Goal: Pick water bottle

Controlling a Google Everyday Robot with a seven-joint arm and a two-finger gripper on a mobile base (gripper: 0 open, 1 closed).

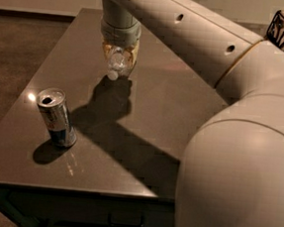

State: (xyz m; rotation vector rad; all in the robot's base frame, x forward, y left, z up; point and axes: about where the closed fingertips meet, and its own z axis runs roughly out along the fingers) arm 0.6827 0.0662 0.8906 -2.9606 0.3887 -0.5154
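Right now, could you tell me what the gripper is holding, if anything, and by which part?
The gripper holds the water bottle by its clear body, with fingers on either side; the white cap pokes out below.
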